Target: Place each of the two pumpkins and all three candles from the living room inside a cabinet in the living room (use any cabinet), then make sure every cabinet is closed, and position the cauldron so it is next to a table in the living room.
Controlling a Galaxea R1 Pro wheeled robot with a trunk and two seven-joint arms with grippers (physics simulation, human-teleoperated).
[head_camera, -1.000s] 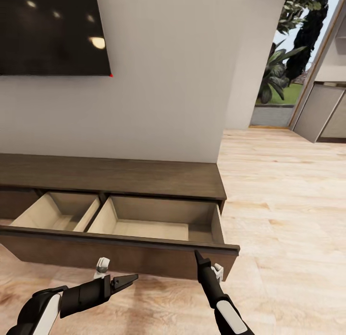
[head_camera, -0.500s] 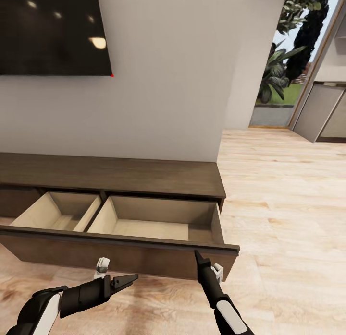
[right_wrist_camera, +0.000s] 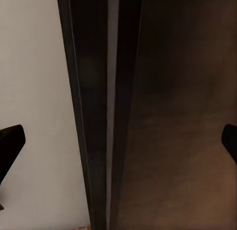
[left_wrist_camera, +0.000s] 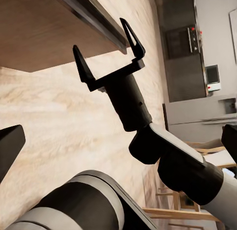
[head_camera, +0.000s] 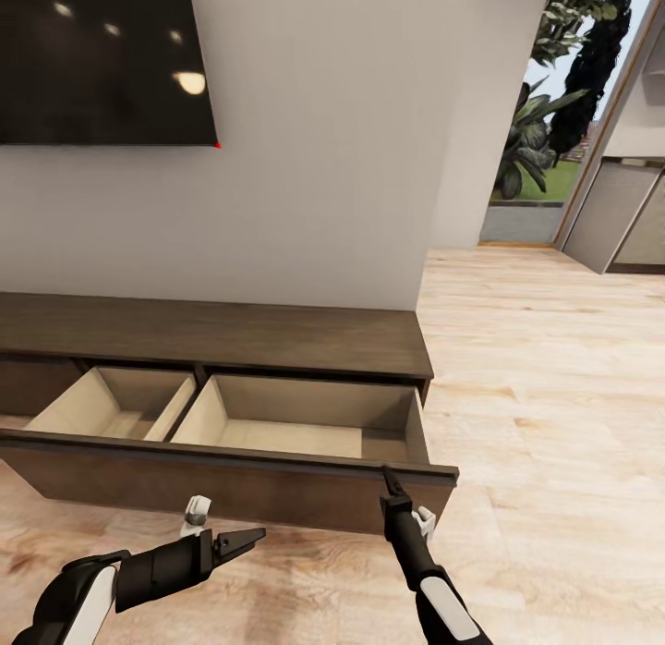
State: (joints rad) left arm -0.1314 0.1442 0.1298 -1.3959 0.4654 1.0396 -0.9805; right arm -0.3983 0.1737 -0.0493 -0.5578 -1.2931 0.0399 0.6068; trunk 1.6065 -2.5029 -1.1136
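A dark wall screen (head_camera: 102,63) hangs above pale wood flooring (head_camera: 554,368).

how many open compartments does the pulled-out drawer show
2. One compartment on the left and a wider compartment on the right. Both look empty; more may lie off-picture.

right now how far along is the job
Early on. Done: the cabinet has a drawer pulled out, both pale compartments bare. In hand: nothing; the right gripper, open in the left wrist view, sits at the drawer's front edge, and the left gripper hangs low before the drawer front. Left: pumpkins and candles in, drawer shut, cauldron placed.
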